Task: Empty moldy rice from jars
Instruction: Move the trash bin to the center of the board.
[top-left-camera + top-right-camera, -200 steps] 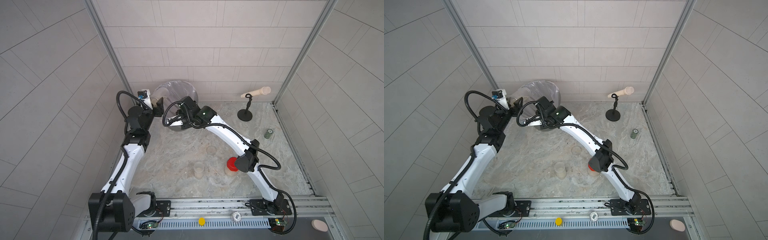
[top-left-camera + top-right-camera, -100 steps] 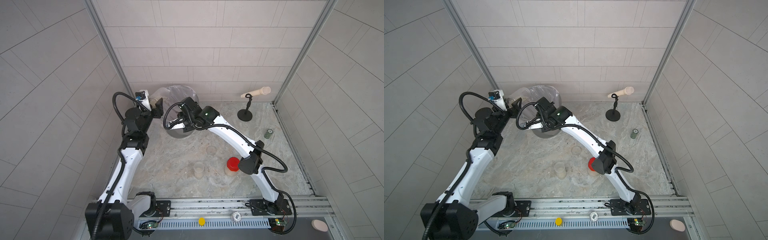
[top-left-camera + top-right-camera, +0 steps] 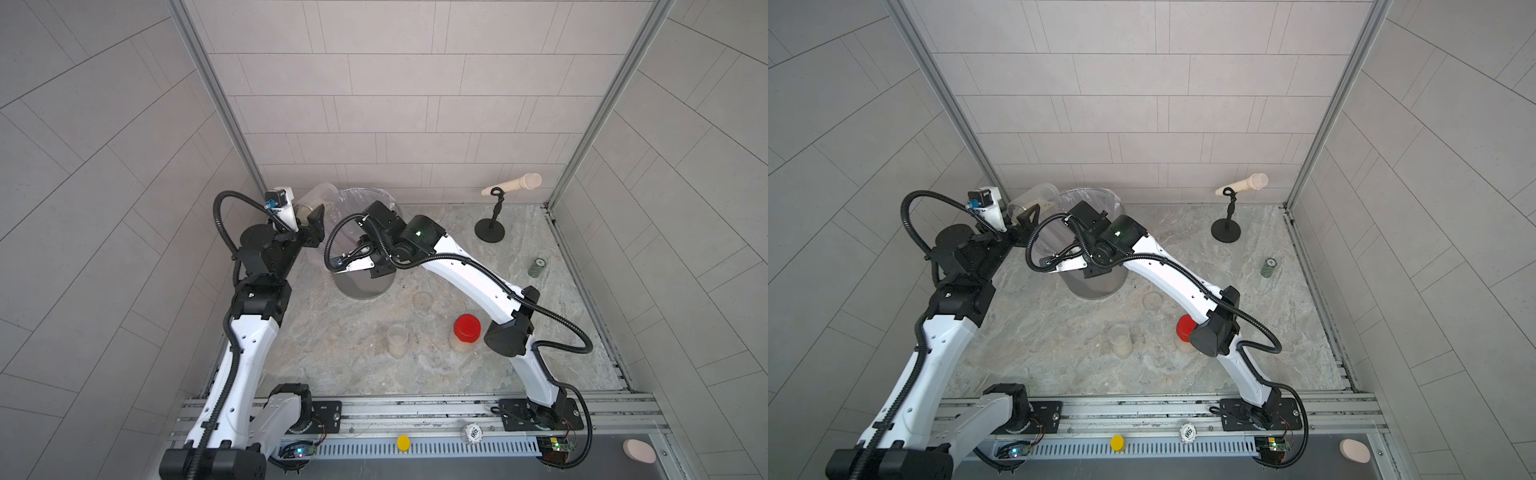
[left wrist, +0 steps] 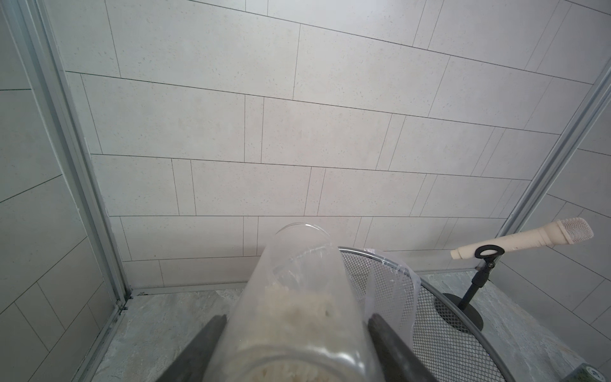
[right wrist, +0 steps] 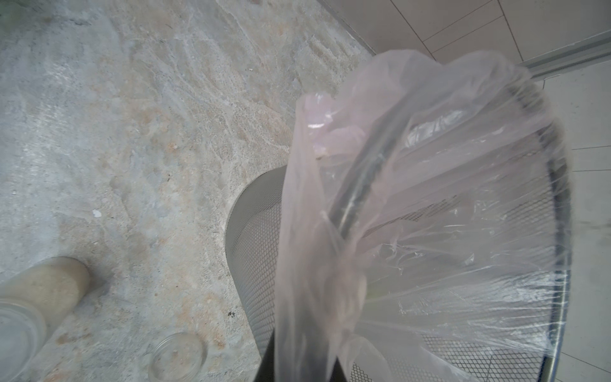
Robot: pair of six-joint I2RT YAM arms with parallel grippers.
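Left gripper: my left gripper (image 4: 296, 334) is clamped on a small clear cylindrical jar (image 4: 299, 264), with one dark finger (image 4: 208, 340) on each side of its wall near the base.
Held jar: it has no lid and lies tilted. The open mouth points away from the wrist toward the back wall, just beside the rim of the grey wire-mesh metal bin (image 4: 439, 297).
Moldy rice: the pale beige grainy mass (image 4: 291, 309) sits at the base end of the held jar, right between my fingers. The mouth half looks clear.
Right gripper: my right gripper (image 3: 349, 269) is closed on the thin clear plastic liner (image 5: 429, 165) at the bin's rim, and the film bunches up between the jaws in the wrist view.
Other jars: a second clear rice-filled jar (image 3: 397, 341) stands upright on the marbled stone tabletop (image 3: 332, 353), well apart from both grippers. A red-lidded jar (image 3: 466, 332) stands near the right arm's elbow.
Loose lid: a clear round lid (image 3: 423, 300) lies flat between the bin and the standing jars.
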